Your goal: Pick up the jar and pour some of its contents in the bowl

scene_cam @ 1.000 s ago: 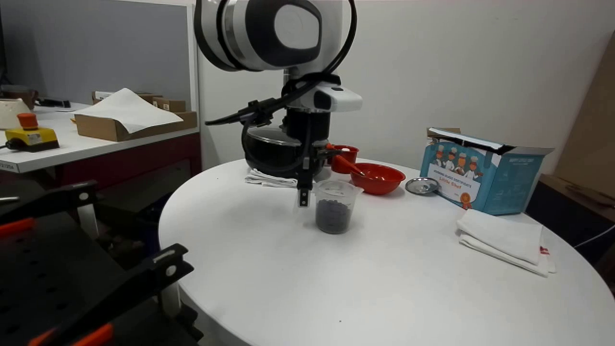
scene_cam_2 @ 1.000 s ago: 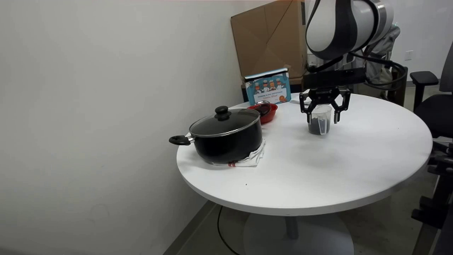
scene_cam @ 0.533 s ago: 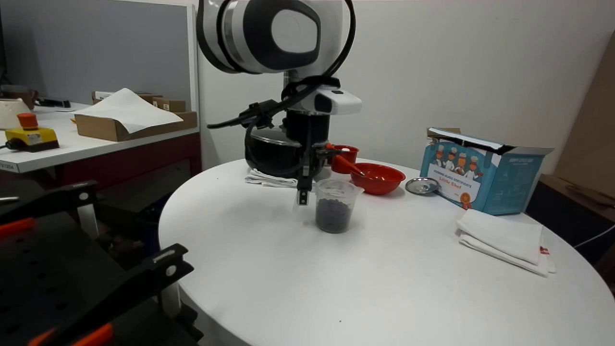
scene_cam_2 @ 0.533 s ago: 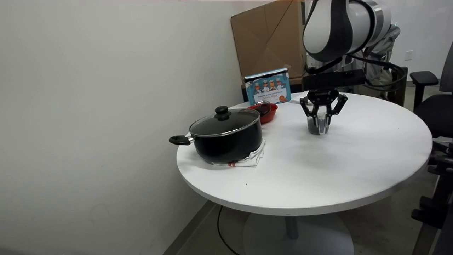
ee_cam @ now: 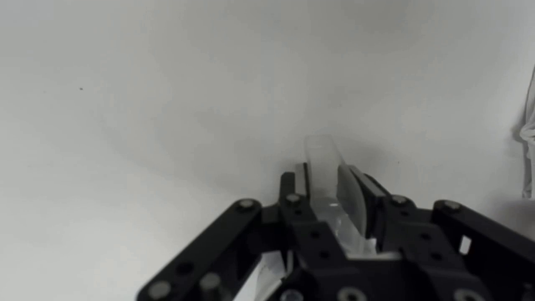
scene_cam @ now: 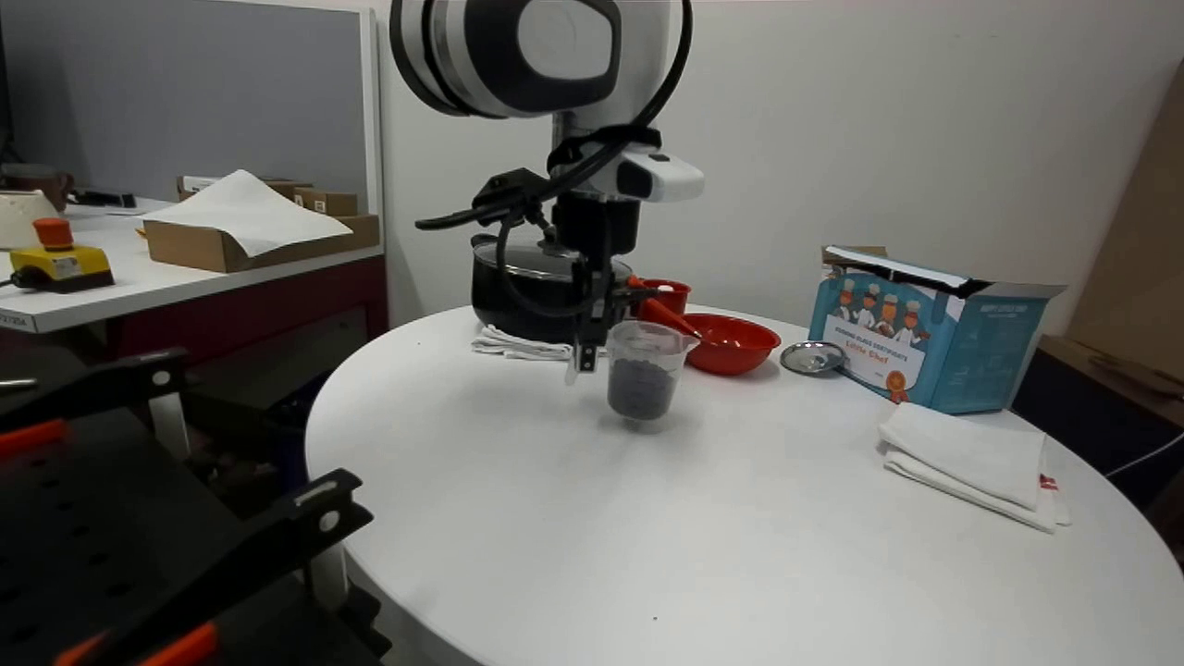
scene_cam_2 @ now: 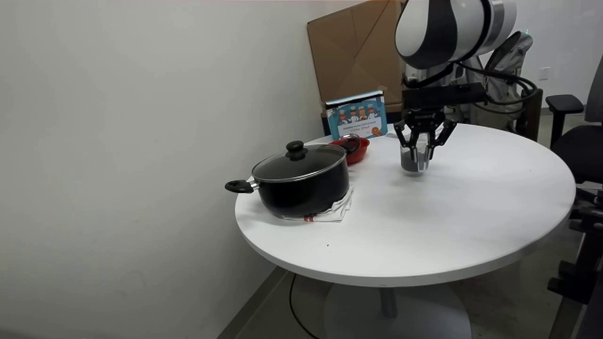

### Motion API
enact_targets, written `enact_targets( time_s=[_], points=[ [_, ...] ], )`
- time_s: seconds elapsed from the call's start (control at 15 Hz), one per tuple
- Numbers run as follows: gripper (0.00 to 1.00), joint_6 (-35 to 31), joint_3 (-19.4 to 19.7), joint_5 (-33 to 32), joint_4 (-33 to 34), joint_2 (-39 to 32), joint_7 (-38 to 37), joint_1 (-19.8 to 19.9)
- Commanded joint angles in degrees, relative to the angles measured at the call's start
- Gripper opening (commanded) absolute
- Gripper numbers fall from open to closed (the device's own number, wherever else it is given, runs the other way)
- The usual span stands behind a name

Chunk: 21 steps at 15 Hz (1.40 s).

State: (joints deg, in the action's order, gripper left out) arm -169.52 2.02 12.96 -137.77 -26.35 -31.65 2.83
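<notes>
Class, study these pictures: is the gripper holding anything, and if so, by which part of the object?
The gripper holds the clear jar by its handle, which shows pinched between the jaws in the wrist view.

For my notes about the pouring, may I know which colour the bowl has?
The bowl is red, inside and out; best seen in an exterior view.

I read "Little Chef" below "CERTIFICATE" on the blue box (scene_cam: 925, 333), far right in an exterior view; the edge label (scene_cam: 17, 321) on the left desk (scene_cam: 139, 285) is too blurred.
</notes>
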Motion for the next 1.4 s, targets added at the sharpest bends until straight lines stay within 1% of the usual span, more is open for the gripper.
enact_targets(
  time_s=[0.0, 0.13, 0.33, 0.47, 0.67, 0.8, 0.93, 1.07, 1.33],
  points=[
    [0.15, 6.0, 1.0, 0.1, 0.2, 3.8, 6.8, -0.1],
    [0.15, 10.0, 3.3, -2.6, 1.3, 5.2, 8.2, -1.8],
    [0.15, 15.3, 6.2, -7.3, 4.8, 6.7, 7.1, -4.2],
    [0.15, 18.9, 6.9, -10.1, 8.8, 7.2, 5.9, -5.3],
    [0.15, 24.4, 6.1, -12.2, 16.1, 6.2, 4.6, -6.5],
    [0.15, 29.3, 5.1, -12.0, 22.7, 4.2, 3.3, -7.2],
    [0.15, 34.5, 4.0, -10.4, 29.3, 2.0, 2.7, -7.2],
    [0.14, 39.8, 3.2, -8.7, 36.5, -1.1, 1.5, -6.7],
    [0.15, 48.0, 3.0, -6.2, 49.3, -8.1, 0.3, -5.0]
  ],
)
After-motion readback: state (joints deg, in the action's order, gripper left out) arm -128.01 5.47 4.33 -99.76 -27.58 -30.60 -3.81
